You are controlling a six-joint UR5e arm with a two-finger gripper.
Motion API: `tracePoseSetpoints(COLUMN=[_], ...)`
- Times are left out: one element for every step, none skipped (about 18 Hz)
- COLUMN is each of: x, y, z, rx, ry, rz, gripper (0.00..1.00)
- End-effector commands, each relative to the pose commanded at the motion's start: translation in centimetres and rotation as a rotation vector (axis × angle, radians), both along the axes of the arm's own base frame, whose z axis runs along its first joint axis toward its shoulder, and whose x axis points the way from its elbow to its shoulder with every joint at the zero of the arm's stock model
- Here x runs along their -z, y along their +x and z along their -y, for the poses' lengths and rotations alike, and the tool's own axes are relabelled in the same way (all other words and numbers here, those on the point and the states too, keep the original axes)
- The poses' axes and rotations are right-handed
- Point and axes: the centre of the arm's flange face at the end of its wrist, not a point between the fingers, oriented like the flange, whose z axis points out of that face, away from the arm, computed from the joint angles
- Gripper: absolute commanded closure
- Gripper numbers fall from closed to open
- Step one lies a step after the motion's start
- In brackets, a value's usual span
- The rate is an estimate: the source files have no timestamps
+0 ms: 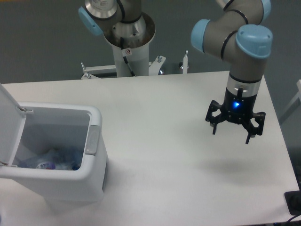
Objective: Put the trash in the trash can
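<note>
Inside the trash can [91, 179], lid open: the trash [51, 160], bluish crushed bottle visible. Gripper [233, 133] well away from the trash can, above the table [155, 103], fingers apart, empty.

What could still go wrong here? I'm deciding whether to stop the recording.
Little seems left to fail. The crushed clear plastic bottle lies inside the boxy white plastic bin, whose hinged white lid stands open, so a knock could spill it. The open, empty two-finger gripper hangs near the white table's right edge.
</note>
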Motion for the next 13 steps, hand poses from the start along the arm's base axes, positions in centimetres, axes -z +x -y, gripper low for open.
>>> tracePoseSetpoints(x=[0.87, 0.95, 1.02, 1.31, 1.39, 1.45, 1.53, 1.62, 1.68, 1.66, 1.66, 1.8, 1.8], y=[-0.26, -0.19, -0.11, 0.14, 0.17, 0.2, 0.16, 0.19, 0.16, 0.16, 0.16, 0.22, 0.27], z=[0.13, 0.12, 0.07, -0.04, -0.02, -0.03, -0.04, -0.02, 0.06, 0.03, 0.03, 0.06, 0.01], rx=[0.031, 0.05, 0.06, 0.066, 0.066, 0.068, 0.08, 0.087, 0.089, 0.09, 0.09, 0.09, 0.091], ry=[-0.059, -0.068, -0.072, -0.075, -0.075, -0.074, -0.076, -0.078, -0.077, -0.074, -0.074, -0.075, -0.078], rz=[-0.01, -0.013, -0.014, -0.008, -0.007, -0.006, -0.008, -0.01, -0.01, -0.01, -0.01, -0.008, -0.009], gripper=[0.0, 0.0, 0.0, 0.0, 0.0, 0.0, 0.0, 0.0, 0.0, 0.0, 0.0, 0.0, 0.0])
